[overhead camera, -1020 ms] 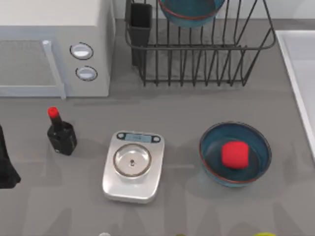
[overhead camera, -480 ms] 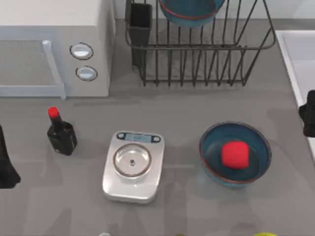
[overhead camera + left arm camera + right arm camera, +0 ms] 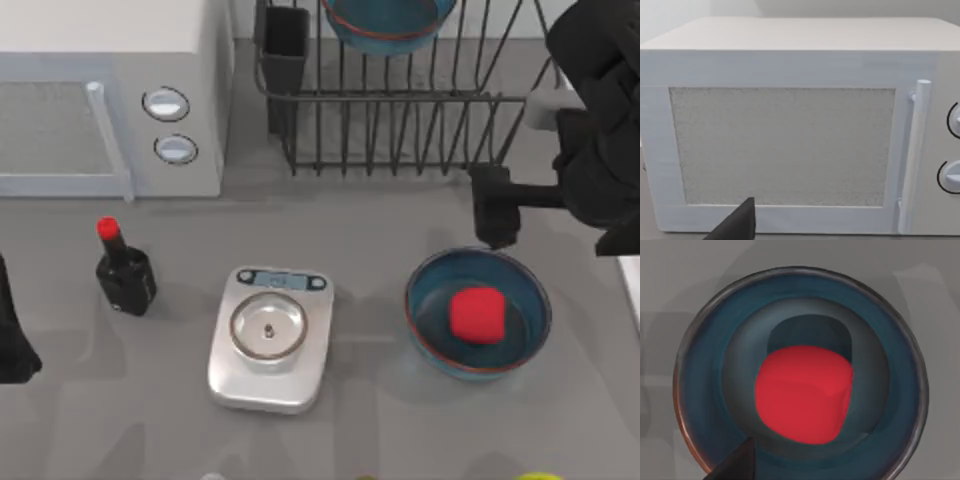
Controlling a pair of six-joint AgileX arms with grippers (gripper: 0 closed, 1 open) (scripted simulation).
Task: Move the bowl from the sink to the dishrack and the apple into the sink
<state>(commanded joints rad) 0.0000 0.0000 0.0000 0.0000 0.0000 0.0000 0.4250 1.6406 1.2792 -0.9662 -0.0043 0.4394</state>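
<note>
Top view, read left to right. Our left arm (image 3: pixel 12 335) sits parked at the left edge of the grey surface (image 3: pixel 370 230); whether its end effector is spread or pressed together we cannot tell. Behind it stands the white microwave (image 3: pixel 110 95), with two round knobs on its right side; the left wrist view faces its door (image 3: pixel 782 145) and handle (image 3: pixel 912 155). In front of the microwave stands a black bottle (image 3: pixel 124 268) with a red cap, upright. To its right lies a silver kitchen scale (image 3: pixel 270 338) with a round pan. At the back stands the dishrack (image 3: pixel 410 120), a black wire frame with a cutlery cup (image 3: pixel 285 50) on its left end; one bowl (image 3: pixel 385 22) rests inside it, cut by the top edge. Farther right, a second blue bowl (image 3: pixel 478 312) sits on the surface, with the apple (image 3: pixel 476 314) inside it, near the middle. Our right arm (image 3: pixel 600 130) reaches in from the right edge, and its end effector (image 3: pixel 495 215) hangs just behind that bowl's rim; the fingers look apart from the bowl, though their state cannot be told. The sink (image 3: pixel 628 275) shows as a pale strip at the right edge. The right wrist view looks straight down on the apple (image 3: pixel 802 392) in its bowl (image 3: pixel 800 375).
</note>
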